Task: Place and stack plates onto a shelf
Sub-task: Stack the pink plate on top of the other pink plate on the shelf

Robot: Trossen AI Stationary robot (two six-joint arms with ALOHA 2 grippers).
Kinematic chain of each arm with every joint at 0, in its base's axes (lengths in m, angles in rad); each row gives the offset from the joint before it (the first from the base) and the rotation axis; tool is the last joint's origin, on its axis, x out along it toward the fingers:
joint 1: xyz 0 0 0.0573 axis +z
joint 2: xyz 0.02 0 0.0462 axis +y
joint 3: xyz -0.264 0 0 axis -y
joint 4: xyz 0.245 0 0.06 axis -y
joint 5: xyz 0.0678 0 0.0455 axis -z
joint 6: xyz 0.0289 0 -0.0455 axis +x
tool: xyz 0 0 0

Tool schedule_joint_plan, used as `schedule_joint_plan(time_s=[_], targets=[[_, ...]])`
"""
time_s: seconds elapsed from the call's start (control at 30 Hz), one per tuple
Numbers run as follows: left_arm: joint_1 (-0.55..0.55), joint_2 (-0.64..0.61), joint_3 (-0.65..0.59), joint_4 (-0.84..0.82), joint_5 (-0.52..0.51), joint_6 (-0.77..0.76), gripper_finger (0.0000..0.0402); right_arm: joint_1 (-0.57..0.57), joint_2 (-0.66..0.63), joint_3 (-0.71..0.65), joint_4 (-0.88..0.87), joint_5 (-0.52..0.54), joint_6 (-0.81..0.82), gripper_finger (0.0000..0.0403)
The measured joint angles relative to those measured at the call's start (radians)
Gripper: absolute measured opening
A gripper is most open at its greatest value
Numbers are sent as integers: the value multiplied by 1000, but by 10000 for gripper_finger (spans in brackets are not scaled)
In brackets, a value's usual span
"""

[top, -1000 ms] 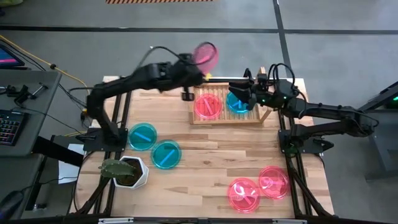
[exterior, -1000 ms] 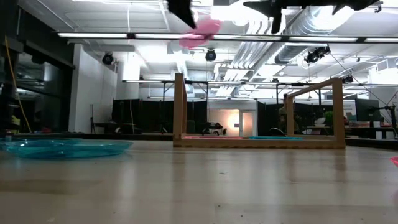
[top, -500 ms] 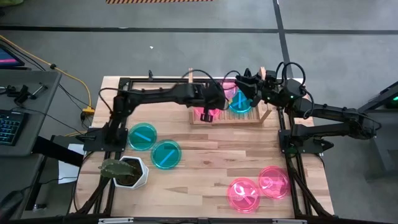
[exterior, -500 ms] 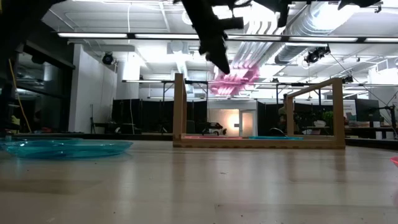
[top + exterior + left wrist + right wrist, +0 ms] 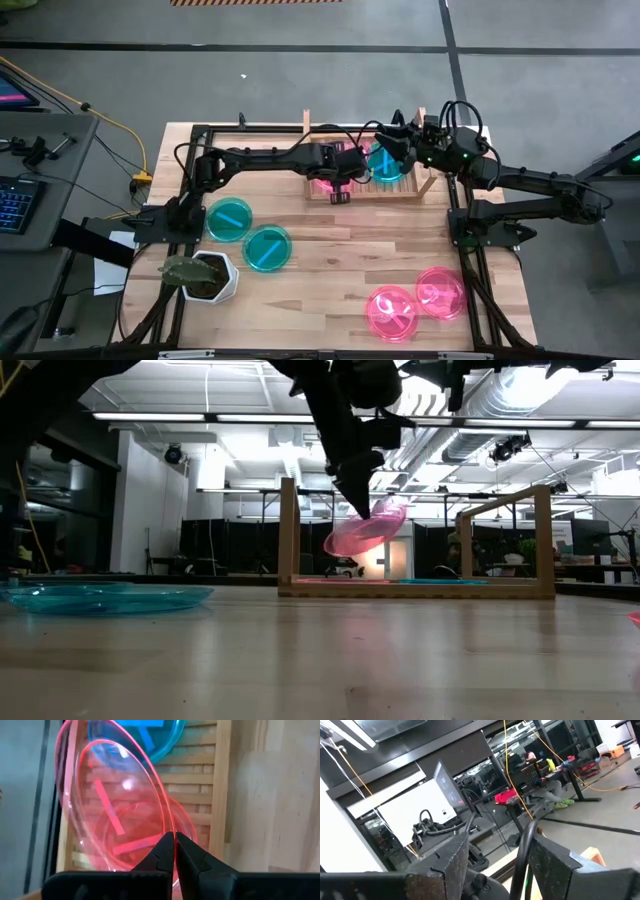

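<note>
Left hand pinched on tilted pink plate over shelf; right hand open.

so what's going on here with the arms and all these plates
The left gripper is shut on the rim of a pink plate, holding it tilted just above the shelf, over another pink plate that lies there beside a teal plate. The right gripper hangs open over the shelf's far right end, holding nothing. Two teal plates and two pink plates wait on the table.
</note>
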State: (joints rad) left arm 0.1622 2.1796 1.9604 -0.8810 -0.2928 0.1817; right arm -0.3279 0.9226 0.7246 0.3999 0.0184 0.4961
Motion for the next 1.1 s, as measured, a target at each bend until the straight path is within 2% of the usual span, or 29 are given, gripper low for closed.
schedule_joint_plan(time_s=[0.4,0.67,0.93,1.1], targets=[[1,-4,-145,49,-35,-50,0,1,3,-3,-70,-11,31,186],[-3,-2,-147,51,-45,-50,0,1,2,-2,-103,6,46,186],[-9,-6,-107,44,-55,-38,0,-1,-4,3,-330,34,79,186],[-8,-5,-107,42,-56,-39,0,0,-4,3,-462,142,79,186]])
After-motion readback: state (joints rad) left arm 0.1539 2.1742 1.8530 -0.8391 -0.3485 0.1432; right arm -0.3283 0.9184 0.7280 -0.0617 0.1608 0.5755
